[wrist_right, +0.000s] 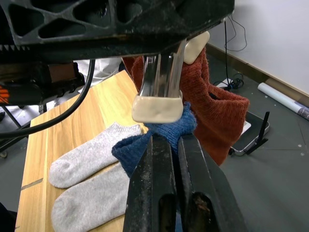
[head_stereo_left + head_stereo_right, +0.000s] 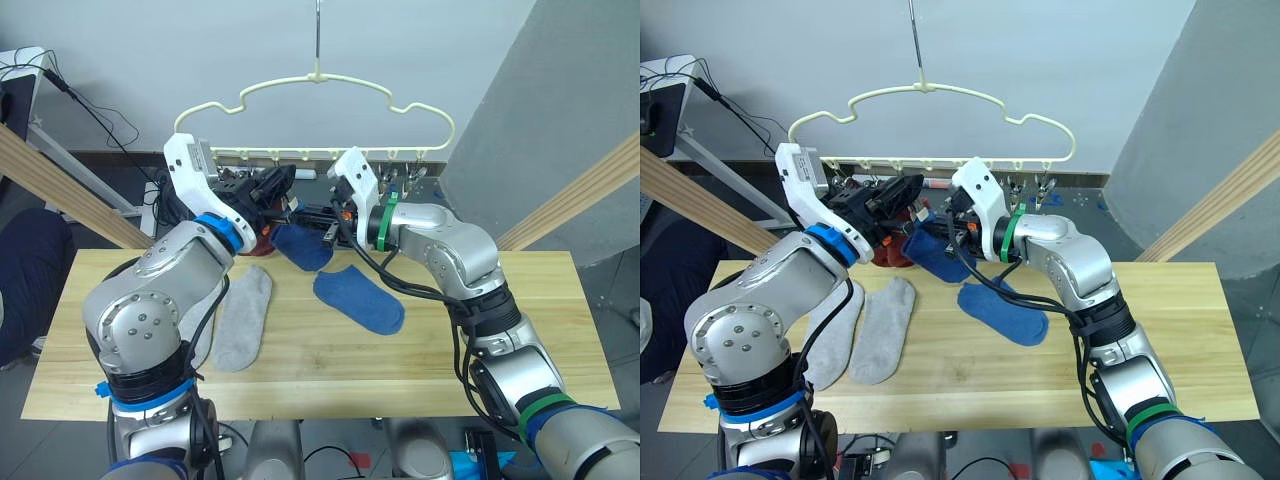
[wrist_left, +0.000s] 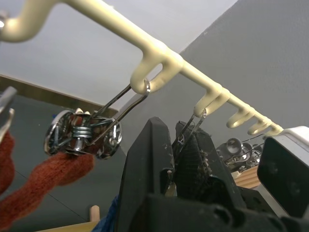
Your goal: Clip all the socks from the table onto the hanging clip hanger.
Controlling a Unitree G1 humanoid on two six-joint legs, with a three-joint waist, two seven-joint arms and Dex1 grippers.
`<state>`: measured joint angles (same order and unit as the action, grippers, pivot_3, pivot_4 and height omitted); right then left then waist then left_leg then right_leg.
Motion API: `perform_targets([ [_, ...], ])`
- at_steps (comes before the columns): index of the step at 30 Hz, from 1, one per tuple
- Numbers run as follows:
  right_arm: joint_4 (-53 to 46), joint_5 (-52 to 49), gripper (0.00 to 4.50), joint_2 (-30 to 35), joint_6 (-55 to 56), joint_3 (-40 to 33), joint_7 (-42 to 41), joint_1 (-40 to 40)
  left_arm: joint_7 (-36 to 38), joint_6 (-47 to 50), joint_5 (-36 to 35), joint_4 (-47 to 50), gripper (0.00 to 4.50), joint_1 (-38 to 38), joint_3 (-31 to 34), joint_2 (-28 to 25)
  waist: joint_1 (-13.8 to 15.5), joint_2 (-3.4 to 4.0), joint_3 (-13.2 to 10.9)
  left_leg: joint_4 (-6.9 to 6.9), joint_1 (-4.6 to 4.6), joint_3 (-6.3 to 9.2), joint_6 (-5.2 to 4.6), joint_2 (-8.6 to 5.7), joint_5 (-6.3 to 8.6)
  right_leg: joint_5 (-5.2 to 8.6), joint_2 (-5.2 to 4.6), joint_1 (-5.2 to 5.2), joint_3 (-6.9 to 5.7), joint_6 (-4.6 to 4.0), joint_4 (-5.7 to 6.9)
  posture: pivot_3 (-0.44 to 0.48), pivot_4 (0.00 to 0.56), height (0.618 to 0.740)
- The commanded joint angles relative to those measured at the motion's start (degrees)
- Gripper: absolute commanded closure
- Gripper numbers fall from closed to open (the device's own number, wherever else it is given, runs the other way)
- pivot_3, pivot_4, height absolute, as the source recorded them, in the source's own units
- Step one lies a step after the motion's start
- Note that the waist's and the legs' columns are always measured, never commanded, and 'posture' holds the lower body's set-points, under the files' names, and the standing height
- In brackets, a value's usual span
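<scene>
Evidently the right gripper (image 1: 166, 145) has its jaws pinched shut on a blue sock (image 1: 159, 133), lifting its edge just under a clip (image 1: 159, 92) so it can be fed in. The left gripper (image 3: 181, 154) squeezes that clip's handles, jaws closed on it, likely to spread it. Beside hang rust socks (image 1: 212, 106) from the hanger (image 2: 320, 85); on the surface (image 2: 500, 340) lie two grey socks (image 2: 880, 330) and another blue sock (image 2: 360, 298).

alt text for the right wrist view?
The right gripper, shut on a blue sock, lifts it to a metal clip with pale tips. Rust red socks hang just behind, and two grey socks lie side by side on the wooden table below.
</scene>
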<state>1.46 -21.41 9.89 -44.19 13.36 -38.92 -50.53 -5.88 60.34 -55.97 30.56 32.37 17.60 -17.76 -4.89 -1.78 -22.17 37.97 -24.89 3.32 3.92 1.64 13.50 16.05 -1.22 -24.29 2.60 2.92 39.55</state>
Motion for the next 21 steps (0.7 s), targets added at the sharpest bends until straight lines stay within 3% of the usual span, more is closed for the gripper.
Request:
perform_targets([
  [1, -1.7, -0.9, 4.49, -0.7, 1.5, -1.7, -0.7, -2.0, -0.3, -0.7, 0.2, 1.2, 4.32, -0.9, -0.7, -0.7, 0.0, 0.0, 0.0, 0.0, 0.0, 0.01, 0.01, 0.0, -0.01, 0.0, 0.0, 0.0, 0.0, 0.0, 0.02, -0.092, 0.319, 0.74],
  [21, -1.0, -1.8, 4.49, -3.6, 1.4, -2.5, -0.7, -4.3, -0.7, -3.3, 1.1, 0.5, 4.32, -1.1, -2.3, -1.5, 0.0, -0.01, 0.0, 0.01, 0.0, 0.0, 0.02, 0.0, -0.02, 0.0, 0.0, -0.04, 0.0, -0.01, 0.07, -0.092, 0.319, 0.74],
])
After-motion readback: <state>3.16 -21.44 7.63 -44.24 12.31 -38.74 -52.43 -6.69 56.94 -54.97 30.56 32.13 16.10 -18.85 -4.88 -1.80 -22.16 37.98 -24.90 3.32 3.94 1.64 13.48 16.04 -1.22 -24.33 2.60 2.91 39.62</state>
